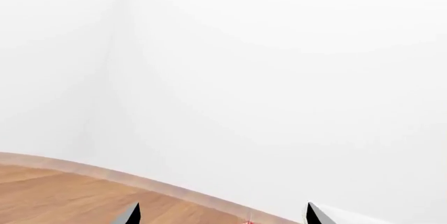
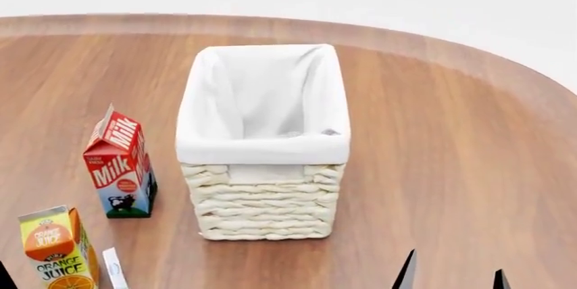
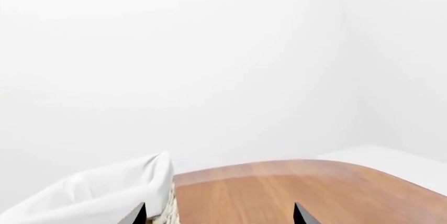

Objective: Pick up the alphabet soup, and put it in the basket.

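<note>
The basket point(image 2: 261, 201) stands mid-table in the head view, cream woven wicker with a white cloth liner folded over its rim; its corner also shows in the right wrist view point(image 3: 104, 195). A small grey shape point(image 2: 330, 132) peeks above the liner's near right inner edge; I cannot tell what it is. No blue-labelled alphabet soup can is visible. My right gripper point(image 2: 453, 278) is open at the bottom edge, to the right of and nearer than the basket, with only table between its fingertips point(image 3: 220, 216). My left gripper point(image 1: 222, 216) is open and holds nothing.
A red milk carton point(image 2: 120, 167) stands left of the basket. An orange juice carton point(image 2: 59, 252) and a thin white item point(image 2: 113, 269) sit at the near left. The round wooden table point(image 2: 450, 134) curves away at the back and right.
</note>
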Controlling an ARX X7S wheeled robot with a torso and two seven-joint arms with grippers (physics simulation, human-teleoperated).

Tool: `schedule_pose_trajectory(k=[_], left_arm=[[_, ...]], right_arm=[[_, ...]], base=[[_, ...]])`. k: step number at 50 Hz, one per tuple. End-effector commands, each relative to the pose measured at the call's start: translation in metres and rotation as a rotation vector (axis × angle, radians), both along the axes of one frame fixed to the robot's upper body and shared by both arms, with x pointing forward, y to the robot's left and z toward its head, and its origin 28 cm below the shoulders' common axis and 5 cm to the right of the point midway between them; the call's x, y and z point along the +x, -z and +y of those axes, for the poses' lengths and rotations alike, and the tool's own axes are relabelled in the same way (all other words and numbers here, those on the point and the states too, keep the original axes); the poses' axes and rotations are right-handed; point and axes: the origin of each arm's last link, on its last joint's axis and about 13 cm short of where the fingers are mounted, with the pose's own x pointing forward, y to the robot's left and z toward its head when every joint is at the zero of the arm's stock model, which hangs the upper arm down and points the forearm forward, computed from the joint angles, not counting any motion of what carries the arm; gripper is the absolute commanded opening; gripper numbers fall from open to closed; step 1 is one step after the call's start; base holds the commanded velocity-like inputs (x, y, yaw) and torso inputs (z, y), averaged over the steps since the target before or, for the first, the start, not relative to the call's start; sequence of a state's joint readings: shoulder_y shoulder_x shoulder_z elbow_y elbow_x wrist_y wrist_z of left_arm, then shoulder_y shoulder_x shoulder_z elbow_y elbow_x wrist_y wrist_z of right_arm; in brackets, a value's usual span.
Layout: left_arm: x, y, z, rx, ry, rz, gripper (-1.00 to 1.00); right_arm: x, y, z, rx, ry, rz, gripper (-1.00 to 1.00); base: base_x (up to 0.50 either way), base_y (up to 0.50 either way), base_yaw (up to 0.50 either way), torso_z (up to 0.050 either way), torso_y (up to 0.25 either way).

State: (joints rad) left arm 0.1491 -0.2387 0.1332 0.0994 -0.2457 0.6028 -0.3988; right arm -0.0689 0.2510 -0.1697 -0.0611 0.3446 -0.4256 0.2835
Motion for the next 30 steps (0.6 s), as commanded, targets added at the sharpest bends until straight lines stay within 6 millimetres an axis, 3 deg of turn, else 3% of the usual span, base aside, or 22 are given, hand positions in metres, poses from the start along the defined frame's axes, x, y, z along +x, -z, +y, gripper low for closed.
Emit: schedule_pose_trajectory(k=[1,30], left_arm=[[-0.0005,-0.0006,-0.0005,0.002,0.000,0.000,1.00],[-0.0008,-0.0003,-0.0003,0.002,-0.001,-0.002,1.00]], right_arm=[[0.0000,-0.0001,0.0000,-0.001,0.002,0.000,1.00],[0.0002,-0.0005,-0.0014,0.008,0.007,-0.003,1.00]], base=[[0.21,0.00,0.00,0.000,0.000],[0.21,0.00,0.00,0.000,0.000]])
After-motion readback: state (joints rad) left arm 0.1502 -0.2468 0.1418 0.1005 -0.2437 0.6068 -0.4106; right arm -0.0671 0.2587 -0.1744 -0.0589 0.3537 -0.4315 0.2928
